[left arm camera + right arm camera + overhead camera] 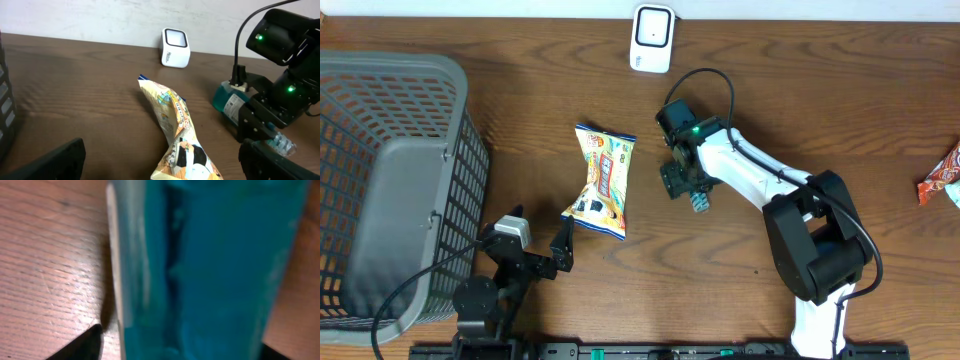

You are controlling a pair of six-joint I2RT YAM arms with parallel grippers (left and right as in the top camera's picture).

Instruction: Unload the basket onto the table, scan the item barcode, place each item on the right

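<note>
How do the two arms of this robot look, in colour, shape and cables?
The right arm has a white, rounded link between bulky black joints, small green lights near the wrist, and a thin black cable arching from the wrist. The left arm is black throughout, with a small grey block on top. The jaws of both are black.

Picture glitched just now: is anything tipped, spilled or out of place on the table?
The teal bottle seems to lie on its side under the right gripper, and the snack bag is twisted at its middle. No spill shows.
</note>
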